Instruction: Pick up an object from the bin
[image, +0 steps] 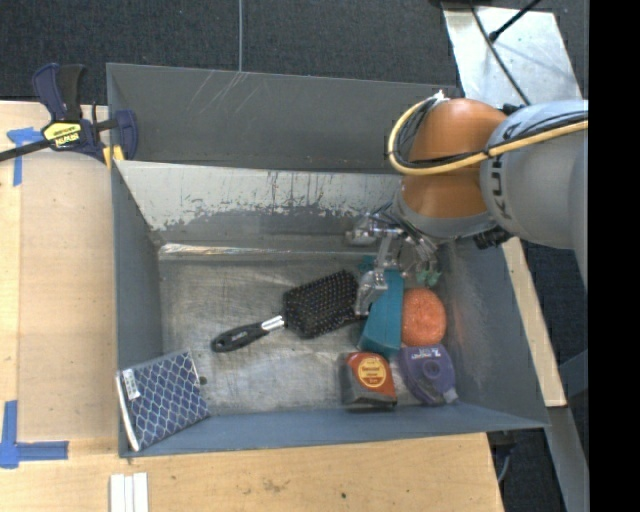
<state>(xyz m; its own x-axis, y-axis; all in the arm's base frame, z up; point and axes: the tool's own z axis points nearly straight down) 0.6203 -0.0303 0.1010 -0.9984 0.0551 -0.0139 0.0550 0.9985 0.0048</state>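
Arm (530, 170) comes in over the right rim of the bin (140, 280), with its orange wrist cover (450, 165) above the back-right area and the wrist pointing down and slightly left. Gripper (380, 275) sits low over the right-centre of the floor, right at the upper end of a teal block (383, 322). Grip state: cannot tell. The tip merges with the block's end and the brush bristles, so no call on open or closed, or on anything being held. Teal block lies on the right side of the floor, long axis front to back, between the head of a black hairbrush (318, 303) on its left and an orange ball (424, 315) touching on its right. Just in front, an orange-and-black tape measure (370, 376) and a purple roll-shaped thing (429, 372) sit side by side at the front wall. Brush handle points front-left. Blue patterned pouch (160, 397) is in the front-left corner, well apart from the gripper.
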